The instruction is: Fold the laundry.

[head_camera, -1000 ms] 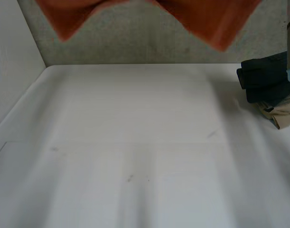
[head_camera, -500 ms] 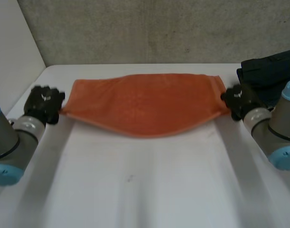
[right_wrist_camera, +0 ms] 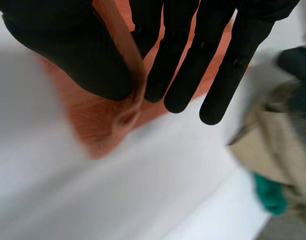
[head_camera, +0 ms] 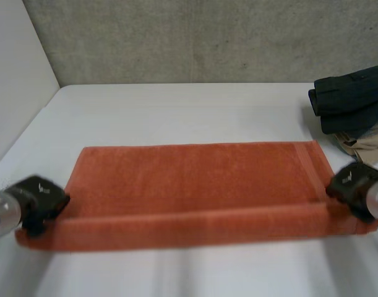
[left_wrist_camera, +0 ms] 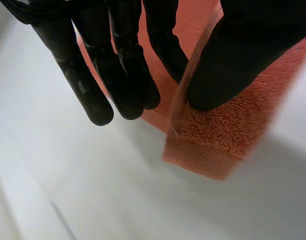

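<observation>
Nearest the robot, the left hand (head_camera: 43, 197) and the right hand (head_camera: 356, 182) sit at the two near corners of a long orange terry towel (head_camera: 201, 185), which lies across the middle of the white table (head_camera: 176, 111). In the left wrist view the thumb presses on the near-left corner and a thin lip of cloth stands up between it and the straight fingers, so this hand is pinching the towel. The right wrist view shows the same at the near-right corner, a strip of hem caught between thumb and fingers. Between the hands a narrow band along the near edge lies doubled over, while the rest spreads flat and smooth to the far edge. The step in hand appears to be a lengthwise fold, and to do it well both hands should lift level and travel together, holding the near edge taut so it does not sag, then lay it square on the far edge. Beyond the right hand, well clear of the towel, a dark folded garment (head_camera: 352, 102) rests on a beige one (head_camera: 368, 145) near the grey speckled wall (head_camera: 195, 37).
</observation>
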### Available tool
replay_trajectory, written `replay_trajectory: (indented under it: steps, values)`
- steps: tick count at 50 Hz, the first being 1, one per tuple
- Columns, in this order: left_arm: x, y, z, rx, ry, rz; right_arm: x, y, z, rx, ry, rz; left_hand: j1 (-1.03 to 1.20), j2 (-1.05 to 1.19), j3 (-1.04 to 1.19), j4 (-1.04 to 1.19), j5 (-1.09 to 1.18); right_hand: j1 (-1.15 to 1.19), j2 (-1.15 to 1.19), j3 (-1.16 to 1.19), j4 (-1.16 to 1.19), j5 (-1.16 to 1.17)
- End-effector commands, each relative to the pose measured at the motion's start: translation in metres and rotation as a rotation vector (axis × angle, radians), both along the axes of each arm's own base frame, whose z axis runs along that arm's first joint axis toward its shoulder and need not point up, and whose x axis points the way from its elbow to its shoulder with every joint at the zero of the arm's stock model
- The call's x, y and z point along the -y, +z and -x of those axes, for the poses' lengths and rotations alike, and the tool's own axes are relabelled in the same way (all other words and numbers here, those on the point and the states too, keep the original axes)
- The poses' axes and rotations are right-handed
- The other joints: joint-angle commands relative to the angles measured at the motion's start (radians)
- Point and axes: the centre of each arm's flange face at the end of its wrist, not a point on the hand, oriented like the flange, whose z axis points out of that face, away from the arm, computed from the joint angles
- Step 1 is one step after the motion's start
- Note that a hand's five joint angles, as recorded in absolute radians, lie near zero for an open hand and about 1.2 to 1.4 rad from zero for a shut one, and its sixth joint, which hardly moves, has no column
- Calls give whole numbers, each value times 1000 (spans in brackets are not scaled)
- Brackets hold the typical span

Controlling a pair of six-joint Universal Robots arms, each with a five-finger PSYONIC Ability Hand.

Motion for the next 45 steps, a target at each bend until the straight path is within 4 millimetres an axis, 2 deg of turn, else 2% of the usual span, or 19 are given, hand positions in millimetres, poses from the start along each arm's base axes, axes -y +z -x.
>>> replay_trajectory:
  steps: [1, 4, 5, 8, 9, 17, 18, 19, 20, 21, 25, 32, 36, 38, 40, 45]
  values:
    - [73, 9, 46, -167, -63, 372, 73, -12, -27, 116, -55, 299, 226, 196, 199, 194, 234, 273, 215, 201, 195, 193]
    - [96, 8, 57, -222, -58, 450, 86, -19, -31, 113, -64, 329, 226, 196, 199, 194, 234, 273, 215, 201, 195, 193]
    - [110, 4, 59, -238, -44, 486, 95, -21, -33, 121, -65, 353, 226, 196, 199, 194, 234, 273, 215, 201, 195, 193]
    - [128, -2, 61, -231, -14, 524, 109, -21, -38, 137, -56, 413, 226, 196, 199, 194, 234, 273, 215, 201, 195, 193]
    - [137, -6, 63, -222, 2, 539, 119, -20, -41, 148, -51, 468, 226, 196, 199, 194, 234, 273, 215, 201, 195, 193]
    - [159, -25, 84, -225, 1, 576, 156, -30, -52, 205, -28, 685, 226, 196, 199, 194, 234, 273, 215, 201, 195, 193]
    - [159, -25, 86, -227, -1, 585, 157, -31, -53, 208, -30, 693, 81, 51, 54, 49, 89, 44, -13, -27, -33, -36]
    - [159, -26, 87, -229, -3, 592, 158, -32, -54, 208, -33, 700, -246, -276, -273, -278, -238, -272, -329, -343, -349, -352]
    - [157, -25, 92, -234, -14, 605, 157, -35, -58, 209, -34, 701, -953, -983, -979, -985, -945, -674, -731, -745, -751, -753]
    - [155, -24, 96, -239, -21, 611, 155, -37, -61, 209, -30, 696, -996, -1026, -1023, -1028, -988, -718, -775, -789, -795, -798]
    - [138, -30, 109, -256, -54, 587, 141, -45, -64, 202, -39, 639, -992, -1022, -1019, -1024, -984, -754, -811, -825, -831, -834]
    - [120, -9, 102, -265, -43, 596, 118, -46, -45, 284, -117, 516, -971, -1002, -998, -1004, -963, -739, -797, -810, -816, -819]
    - [105, -3, 98, -285, -41, 583, 98, -29, -39, 371, -150, 445, -971, -1002, -998, -1004, -963, -710, -767, -781, -787, -790]
    - [100, -1, 96, -303, -32, 572, 93, -28, -35, 393, -151, 411, -971, -1002, -998, -1004, -963, -687, -744, -758, -764, -766]
    - [92, -1, 94, -326, -24, 554, 86, -30, -25, 411, -159, 352, -971, -1002, -998, -1004, -963, -660, -717, -731, -737, -740]
    - [82, -3, 92, -347, -11, 527, 74, -40, -15, 429, -146, 252, -968, -999, -995, -1001, -961, -639, -697, -711, -717, -719]
